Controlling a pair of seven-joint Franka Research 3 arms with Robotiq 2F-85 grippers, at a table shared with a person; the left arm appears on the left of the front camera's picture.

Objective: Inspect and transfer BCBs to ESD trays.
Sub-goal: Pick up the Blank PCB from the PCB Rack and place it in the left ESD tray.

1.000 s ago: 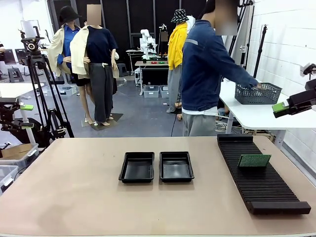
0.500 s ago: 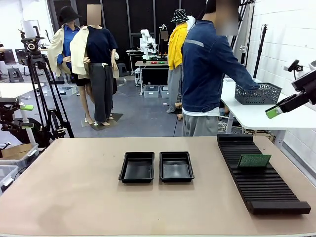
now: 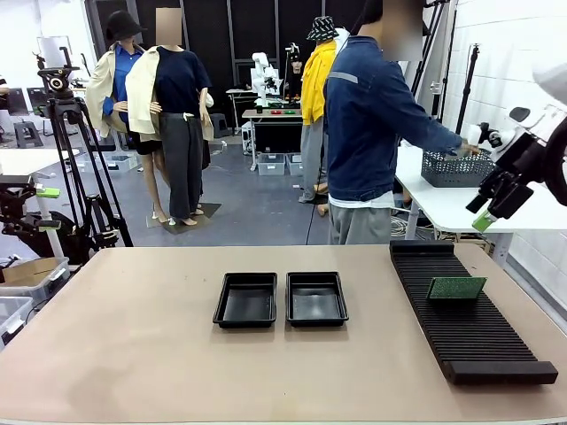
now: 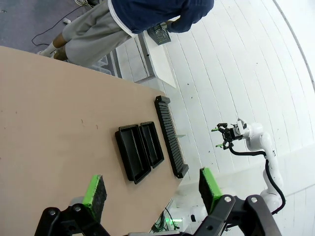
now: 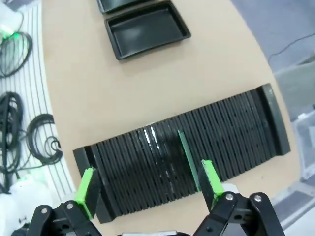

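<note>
Front view: one BCB [image 3: 456,288] standing in rack [image 3: 478,345]; ESD trays [image 3: 244,323] side by side

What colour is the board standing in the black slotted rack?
Green; the circuit board shows best in the front view.

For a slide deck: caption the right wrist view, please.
Open right tool hovers above the slotted rack holding one BCB on edge, two ESD trays beyond.

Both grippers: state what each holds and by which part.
Nothing. The left gripper and right gripper are open and empty; the BCB stands slotted in the rack.
</note>
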